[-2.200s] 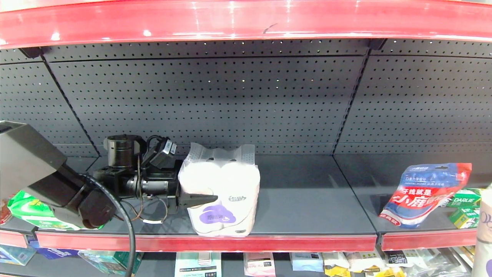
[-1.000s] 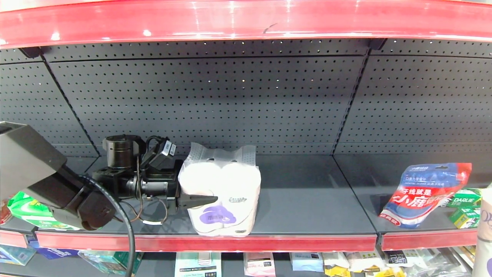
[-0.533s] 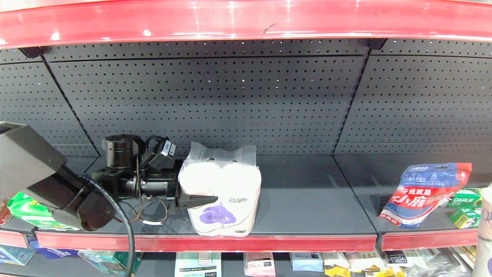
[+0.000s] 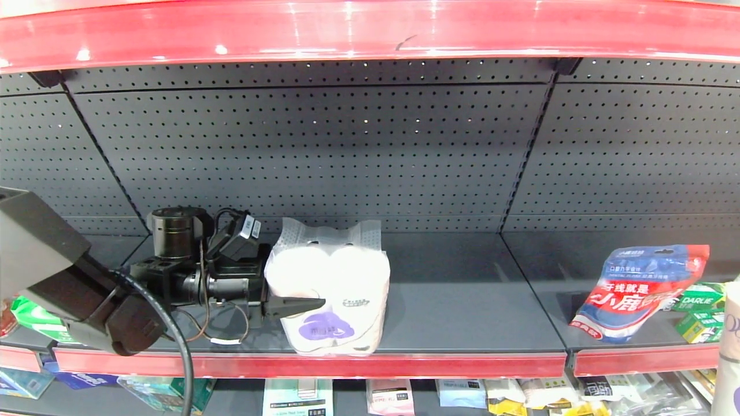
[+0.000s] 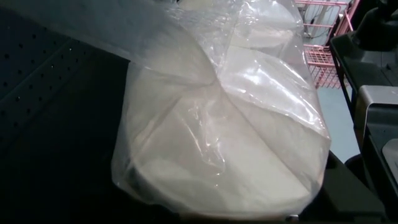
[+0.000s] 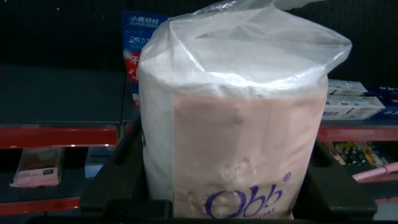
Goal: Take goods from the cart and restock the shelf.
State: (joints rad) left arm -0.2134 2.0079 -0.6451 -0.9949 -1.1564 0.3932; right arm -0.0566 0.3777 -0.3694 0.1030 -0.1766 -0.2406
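A white toilet paper pack [image 4: 341, 283] with a purple mark stands on the grey shelf board [image 4: 462, 300], near its front edge. My left gripper [image 4: 317, 289] is shut on it from the left; one black finger [image 4: 295, 305] lies across the pack's front and the other is hidden behind it. The pack's plastic wrap [image 5: 224, 137] is close up in the left wrist view. My right gripper [image 6: 227, 149] is shut on a second toilet paper pack [image 6: 242, 124], held off the shelf; its edge [image 4: 729, 346] is at the far right of the head view.
A red and blue pouch [image 4: 639, 292] leans on the right shelf section beside green boxes [image 4: 699, 312]. A green packet [image 4: 26, 312] lies at the left. The shelf's red front lip [image 4: 312, 365] runs below, with a stocked lower shelf under it. Open board lies between pack and pouch.
The left arm and the pack it holds have shifted slightly left. The goods on the right have not moved.
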